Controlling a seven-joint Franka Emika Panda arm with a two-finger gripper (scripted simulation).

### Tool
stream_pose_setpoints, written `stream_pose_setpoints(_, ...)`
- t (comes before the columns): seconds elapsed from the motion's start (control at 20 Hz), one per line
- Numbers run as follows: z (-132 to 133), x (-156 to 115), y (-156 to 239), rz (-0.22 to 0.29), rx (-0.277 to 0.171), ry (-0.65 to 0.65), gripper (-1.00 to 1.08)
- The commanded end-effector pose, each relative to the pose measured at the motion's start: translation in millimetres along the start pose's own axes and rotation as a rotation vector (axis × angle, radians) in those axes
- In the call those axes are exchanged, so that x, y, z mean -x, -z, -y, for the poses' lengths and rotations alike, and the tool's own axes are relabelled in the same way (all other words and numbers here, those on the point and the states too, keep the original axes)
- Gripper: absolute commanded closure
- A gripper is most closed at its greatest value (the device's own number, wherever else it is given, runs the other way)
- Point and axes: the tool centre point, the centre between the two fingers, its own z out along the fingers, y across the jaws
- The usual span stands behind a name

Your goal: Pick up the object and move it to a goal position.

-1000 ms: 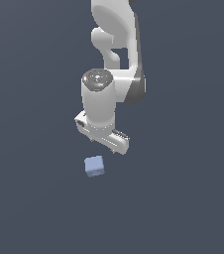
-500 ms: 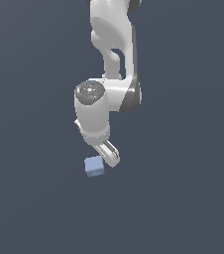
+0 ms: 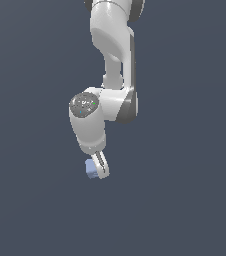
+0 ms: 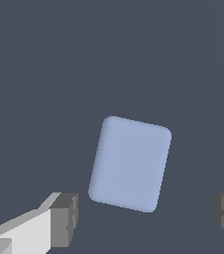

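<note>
The object is a small pale periwinkle-blue cube (image 3: 90, 169) resting on the dark grey floor; in the wrist view the cube (image 4: 130, 163) fills the middle, slightly rotated. My white gripper (image 3: 96, 172) has come down toward it but is not yet around it, one finger (image 3: 101, 166) covering the cube's side toward the exterior view's right. In the wrist view the gripper (image 4: 143, 218) is open, its dark pads (image 4: 64, 220) standing well apart on either side of the cube with gaps showing, not touching it.
The white arm (image 3: 112, 60) reaches down from the top of the exterior view. Plain dark grey floor (image 3: 185, 200) lies all around, with no other objects in sight.
The arm has dropped and swung toward the exterior view's left, bringing the gripper down closer to the cube but not yet around it. The cube has not moved.
</note>
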Motion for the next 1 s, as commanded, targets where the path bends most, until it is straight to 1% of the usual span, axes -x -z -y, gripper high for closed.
stream_pose_setpoints(0.0, 1.3, -3.9, -4.3, 0.001, 0.001, -0.062, -0.92)
stream_pose_setpoints(0.2, 2.7, -8.5, -9.6, 0.001, 0.002, -0.136, -0.92)
stream_pose_setpoints(0.45, 3.8, -12.1, -13.7, 0.001, 0.004, -0.193, -0.92)
stream_pose_setpoints(0.8, 3.9, -12.9, -15.4, 0.001, 0.004, -0.207, -0.92)
stream_pose_setpoints(0.95, 3.9, -12.8, -21.8, 0.001, 0.004, -0.207, -0.92)
